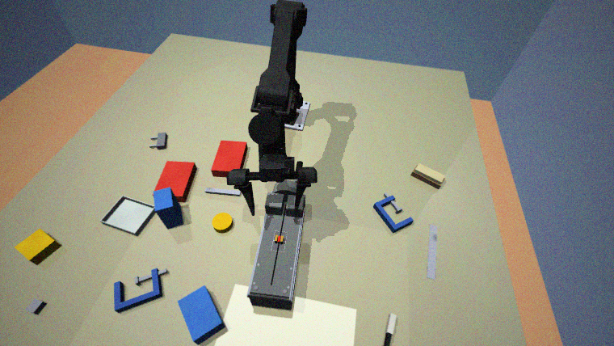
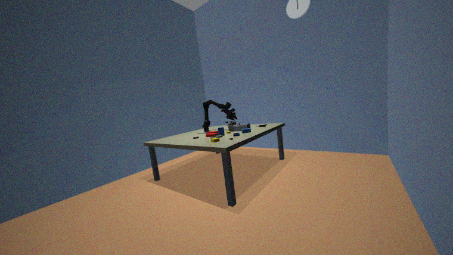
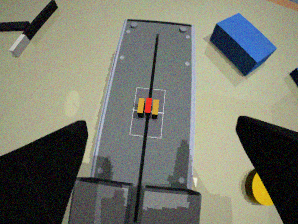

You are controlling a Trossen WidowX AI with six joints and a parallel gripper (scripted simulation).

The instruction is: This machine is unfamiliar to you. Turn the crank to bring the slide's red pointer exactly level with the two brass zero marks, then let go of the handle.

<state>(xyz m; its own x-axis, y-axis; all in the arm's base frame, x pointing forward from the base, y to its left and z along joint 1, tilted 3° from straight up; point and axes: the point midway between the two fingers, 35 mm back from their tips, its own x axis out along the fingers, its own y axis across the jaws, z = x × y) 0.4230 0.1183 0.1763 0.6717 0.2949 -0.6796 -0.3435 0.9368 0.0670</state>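
Note:
The grey machine (image 1: 285,268) (image 2: 239,127) (image 3: 172,65) has a long slotted top. The slide's red pointer (image 1: 279,238) (image 3: 148,105) sits between the left brass mark (image 3: 141,106) and the right brass mark (image 3: 155,108). In the wrist view it looks level with both, with no clear offset; a very small one cannot be ruled out. My gripper (image 1: 275,212) (image 2: 235,118) (image 3: 164,125) is open and empty, above the machine's block end, fingers spread to either side. The crank handle is hidden behind the gripper in the top view and out of the wrist view.
A yellow disc (image 1: 221,221) (image 3: 264,188) and a tall blue block (image 1: 169,208) are left of the machine in the top view. Two red blocks lie nearer the arm's base. A flat blue block (image 1: 200,314) (image 3: 242,44) lies by the machine's far end. A blue clamp (image 1: 393,225) lies right.

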